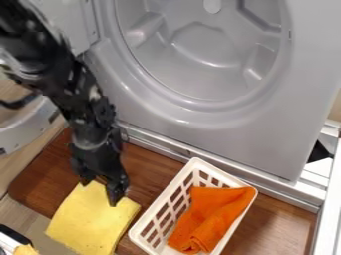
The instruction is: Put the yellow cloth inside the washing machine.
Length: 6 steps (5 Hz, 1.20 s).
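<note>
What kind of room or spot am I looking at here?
Probably a laundry area, perhaps a small mock-up of one: a grey plastic washing machine with a round opening, a white slotted plastic basket holding an orange cloth, and a flat yellow cloth beside it.

Yellow cloth [93,219], orange cloth [212,214] — white basket [226,174], grey washing machine [266,129].

No text or label can be read anywhere in the camera view. No brand, number or sign is legible either.
</note>
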### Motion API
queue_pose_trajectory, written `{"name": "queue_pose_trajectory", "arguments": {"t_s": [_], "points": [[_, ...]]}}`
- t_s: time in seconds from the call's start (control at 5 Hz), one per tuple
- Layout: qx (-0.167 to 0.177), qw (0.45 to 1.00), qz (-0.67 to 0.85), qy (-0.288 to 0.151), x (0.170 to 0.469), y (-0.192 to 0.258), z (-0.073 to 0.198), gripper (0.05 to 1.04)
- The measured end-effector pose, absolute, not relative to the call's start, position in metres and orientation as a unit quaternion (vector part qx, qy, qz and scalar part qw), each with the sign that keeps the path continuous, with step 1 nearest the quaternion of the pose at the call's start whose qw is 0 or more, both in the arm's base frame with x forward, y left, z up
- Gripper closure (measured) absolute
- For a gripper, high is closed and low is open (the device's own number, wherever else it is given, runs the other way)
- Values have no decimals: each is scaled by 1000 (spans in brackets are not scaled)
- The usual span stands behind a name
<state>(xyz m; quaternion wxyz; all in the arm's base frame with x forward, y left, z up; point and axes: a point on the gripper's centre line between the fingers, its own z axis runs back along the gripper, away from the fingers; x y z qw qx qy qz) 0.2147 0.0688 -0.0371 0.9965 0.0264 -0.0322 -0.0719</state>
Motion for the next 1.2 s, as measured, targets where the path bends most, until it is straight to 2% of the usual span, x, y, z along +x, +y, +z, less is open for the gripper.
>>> {"name": "queue_pose_trajectory", "arguments": {"t_s": [0.4, 0.6, 0.8, 1.0, 1.2], "points": [[30, 997, -56, -38, 221, 71, -79, 84], [37, 997, -46, -47, 223, 71, -81, 132], [45, 997, -49, -49, 221, 64, -82, 368], [46, 996, -59, -48, 221, 56, -80, 645], [40, 997, -53, -50, 217, 53, -78, 862]]}}
